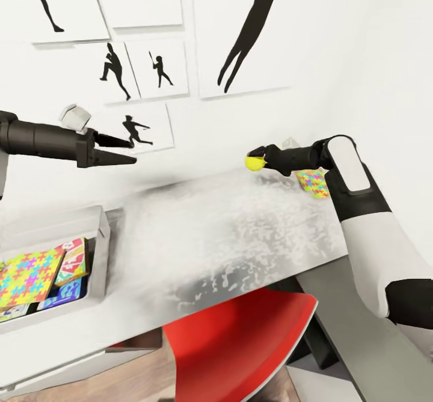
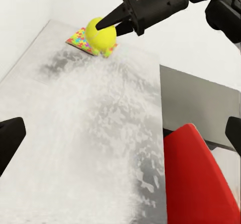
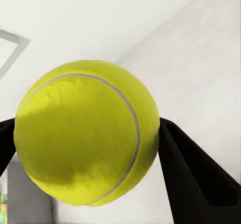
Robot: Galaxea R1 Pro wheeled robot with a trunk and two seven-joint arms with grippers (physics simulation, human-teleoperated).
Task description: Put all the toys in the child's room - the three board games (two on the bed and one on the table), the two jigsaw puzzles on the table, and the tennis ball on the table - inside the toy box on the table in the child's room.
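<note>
Tennis ball (image 1: 255, 163): clamped between the jaws of the right gripper (image 1: 257, 157), held in the air above the far right part of the table (image 1: 228, 234). One jigsaw puzzle (image 1: 313, 183) lies on the table behind that arm, near the wall. Toy box (image 1: 99, 240): on the table's left end, holding a second jigsaw puzzle (image 1: 27, 277) and board games (image 1: 73, 262). Left gripper (image 1: 123, 151): raised above the box, jaws apart, empty. Red chair (image 1: 240, 342) sits under the table edge.
</note>
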